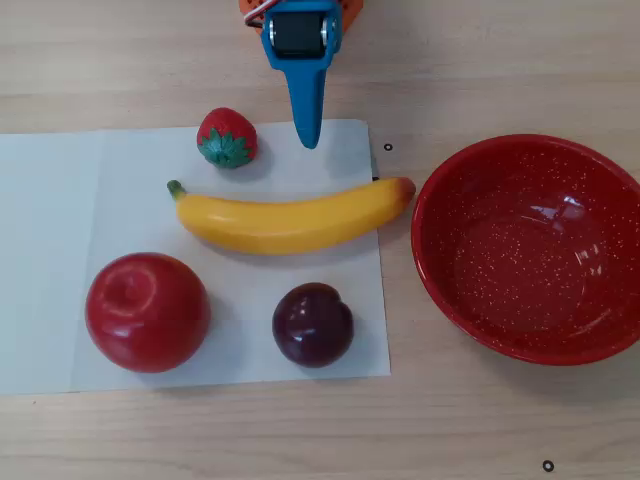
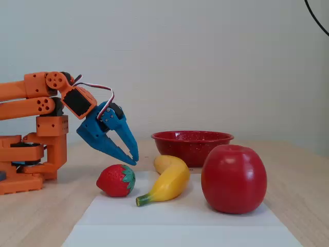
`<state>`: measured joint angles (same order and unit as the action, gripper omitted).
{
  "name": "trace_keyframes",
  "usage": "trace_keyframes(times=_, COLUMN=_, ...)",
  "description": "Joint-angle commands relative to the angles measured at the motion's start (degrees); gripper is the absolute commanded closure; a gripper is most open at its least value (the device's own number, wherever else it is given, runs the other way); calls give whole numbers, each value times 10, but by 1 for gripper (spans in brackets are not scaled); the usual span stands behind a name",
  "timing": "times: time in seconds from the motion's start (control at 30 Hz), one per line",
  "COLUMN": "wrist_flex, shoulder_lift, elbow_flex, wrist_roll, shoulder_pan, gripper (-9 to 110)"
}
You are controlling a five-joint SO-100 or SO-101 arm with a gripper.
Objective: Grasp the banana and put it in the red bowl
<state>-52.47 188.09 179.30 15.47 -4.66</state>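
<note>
The yellow banana (image 1: pixel 290 219) lies across a white sheet, its green stem to the left and its reddish end to the right in the overhead view. In the fixed view the banana (image 2: pixel 167 181) points its stem toward the camera. The red bowl (image 1: pixel 530 250) stands empty on the wood right of the sheet; in the fixed view the red bowl (image 2: pixel 191 144) is behind the fruit. My blue gripper (image 1: pixel 307 138) hovers just behind the banana's middle, beside the strawberry. In the fixed view the gripper (image 2: pixel 133 159) slants down, its tips together, shut on nothing.
A strawberry (image 1: pixel 227 138) sits left of the gripper tip. A red apple (image 1: pixel 147 311) and a dark plum (image 1: pixel 313 324) lie in front of the banana on the white sheet (image 1: pixel 50 250). The orange arm base (image 2: pixel 31 154) stands at the left in the fixed view.
</note>
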Motion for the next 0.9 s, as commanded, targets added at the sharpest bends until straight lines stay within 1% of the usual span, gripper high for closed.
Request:
trace_keyframes(times=0.0, wrist_flex=-6, shoulder_lift=5, elbow_flex=6, wrist_roll=-3, shoulder_pan=-9, gripper=101)
trace_keyframes(times=0.53, wrist_flex=-6, shoulder_lift=5, elbow_flex=6, wrist_roll=-2, shoulder_pan=-9, gripper=101)
trace_keyframes(times=0.67, wrist_flex=-10, shoulder_lift=4, elbow_flex=4, wrist_roll=-15, shoulder_pan=-11, gripper=101)
trace_keyframes(times=0.87, wrist_flex=-30, shoulder_lift=-37, elbow_flex=-50, wrist_roll=-28, shoulder_pan=-11, gripper=101)
